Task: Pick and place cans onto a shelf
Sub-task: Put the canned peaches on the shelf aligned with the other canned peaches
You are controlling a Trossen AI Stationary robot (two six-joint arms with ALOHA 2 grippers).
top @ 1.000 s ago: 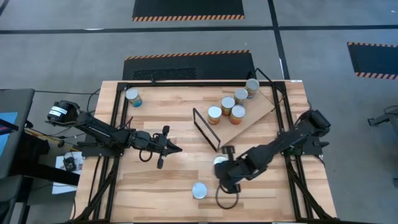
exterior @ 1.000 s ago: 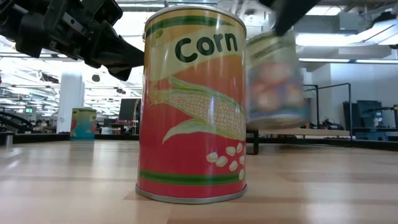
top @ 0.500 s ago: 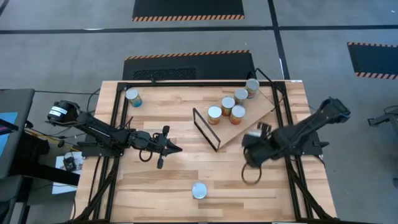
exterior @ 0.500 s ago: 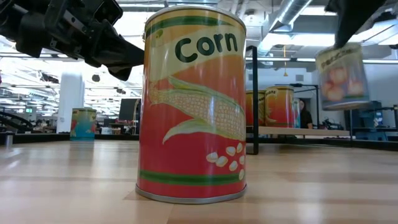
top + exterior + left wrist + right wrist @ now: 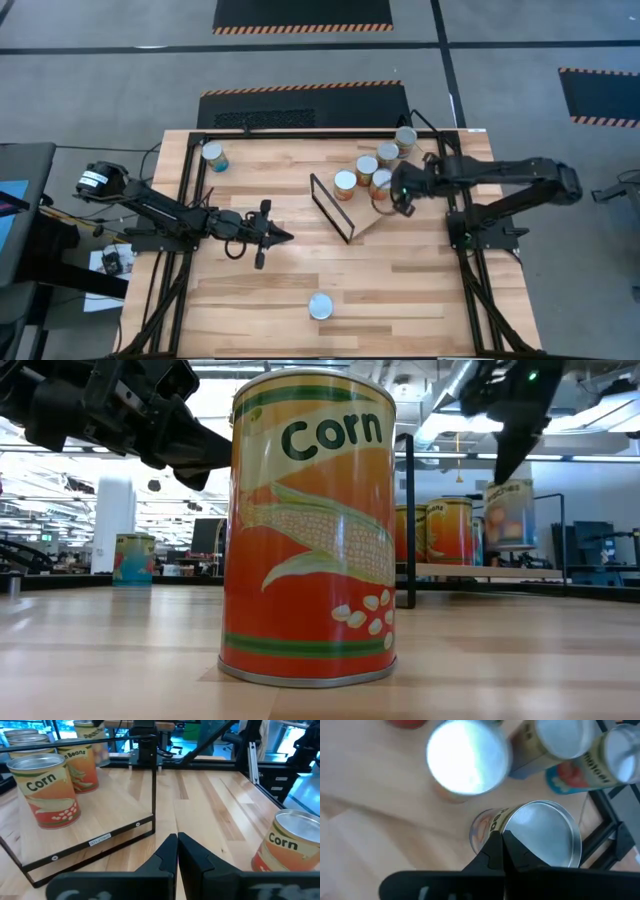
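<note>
Right hand over the shelf near the worktop's far right corner, beside the cans, a can held. Low down, a pale-labelled can gripped beneath it, above the board. Left hand closed, empty, mid-worktop. Corn can by the near edge.

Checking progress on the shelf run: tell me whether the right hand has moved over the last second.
Yes. The right hand has swung from the table's front, near the lone can, back to the shelf, beside the cans standing there.
</note>
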